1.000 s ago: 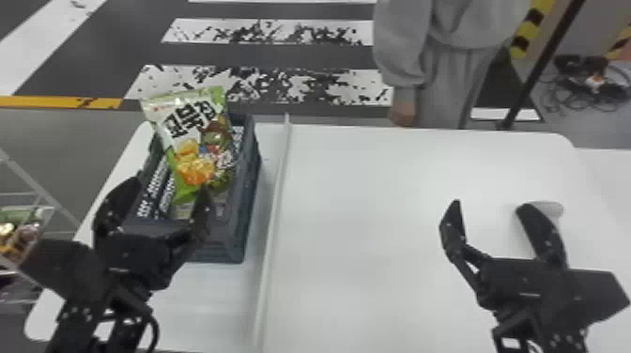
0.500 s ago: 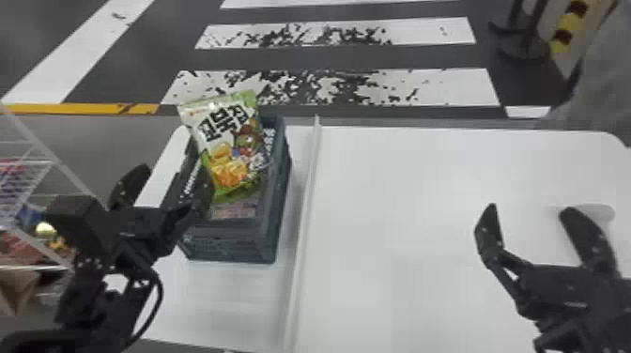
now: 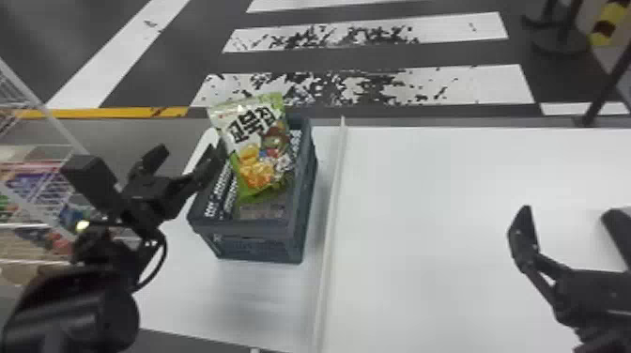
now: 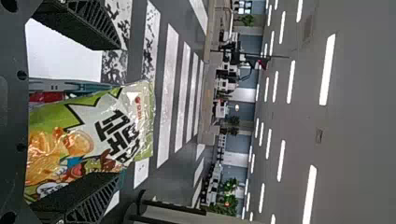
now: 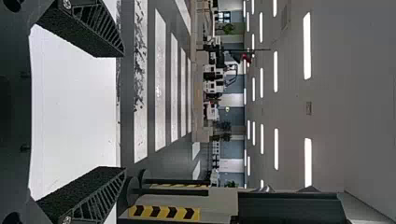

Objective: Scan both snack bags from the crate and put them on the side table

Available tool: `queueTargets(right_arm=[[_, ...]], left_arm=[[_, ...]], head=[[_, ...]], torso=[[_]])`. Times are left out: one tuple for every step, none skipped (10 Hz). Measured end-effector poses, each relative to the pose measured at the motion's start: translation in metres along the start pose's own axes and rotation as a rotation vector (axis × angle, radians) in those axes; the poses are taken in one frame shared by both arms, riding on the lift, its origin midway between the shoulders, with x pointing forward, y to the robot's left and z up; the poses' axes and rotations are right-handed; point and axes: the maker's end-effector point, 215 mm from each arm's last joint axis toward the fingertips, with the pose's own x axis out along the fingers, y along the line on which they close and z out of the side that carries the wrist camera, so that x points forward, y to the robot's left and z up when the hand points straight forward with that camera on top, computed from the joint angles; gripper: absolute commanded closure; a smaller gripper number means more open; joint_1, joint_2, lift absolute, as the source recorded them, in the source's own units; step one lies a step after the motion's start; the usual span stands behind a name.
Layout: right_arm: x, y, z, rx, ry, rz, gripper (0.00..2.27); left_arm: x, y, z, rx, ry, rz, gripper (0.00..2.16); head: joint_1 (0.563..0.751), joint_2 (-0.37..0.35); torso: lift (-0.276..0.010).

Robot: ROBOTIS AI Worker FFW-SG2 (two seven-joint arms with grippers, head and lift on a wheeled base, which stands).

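Observation:
My left gripper (image 3: 180, 164) is open in the head view, beside the crate's left side. A green and white snack bag (image 3: 257, 150) stands tilted in the dark grey crate (image 3: 258, 248), its top above the rim. In the left wrist view the bag (image 4: 93, 126) shows between and beyond the spread fingers of the left gripper (image 4: 100, 112). A second bag cannot be made out for certain. Over the right part of the white table, my right gripper (image 3: 568, 220) stands open; in the right wrist view nothing is between the fingers of the right gripper (image 5: 102, 112).
A pale raised strip (image 3: 331, 234) runs along the white table (image 3: 446, 211) just right of the crate. At the far left stands a white wire rack (image 3: 33, 225) holding colourful packages. Black posts stand on the floor beyond the table at the right.
The head view has swung to the left, bringing more of the rack in. The left gripper appears turned and sits left of the crate; the bag remains in the crate.

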Motion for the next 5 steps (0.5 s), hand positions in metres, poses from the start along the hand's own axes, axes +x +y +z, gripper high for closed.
queueTargets(right_arm=[[0.000, 0.001, -0.001, -0.004, 0.002, 0.002, 0.06], [-0.001, 0.003, -0.002, -0.008, 0.006, 0.004, 0.06], [-0.002, 0.003, -0.003, -0.012, 0.009, 0.005, 0.06], [-0.004, 0.004, -0.005, -0.016, 0.013, 0.005, 0.06], [-0.006, 0.004, -0.007, -0.021, 0.017, 0.005, 0.06]], left_arm=[[0.011, 0.011, 0.003, -0.008, 0.004, 0.005, 0.00], [0.026, 0.020, 0.006, -0.021, 0.007, 0.011, 0.00], [0.041, 0.026, 0.006, -0.032, 0.020, -0.001, 0.00], [0.060, 0.031, 0.005, -0.041, 0.039, -0.026, 0.00], [0.079, 0.032, 0.004, -0.044, 0.058, -0.059, 0.00]], head=[[0.695, 0.222], [0.695, 0.230], [0.695, 0.233], [0.695, 0.232], [0.695, 0.230]], torso=[[-0.087], [-0.087], [-0.087], [-0.087], [-0.087]])
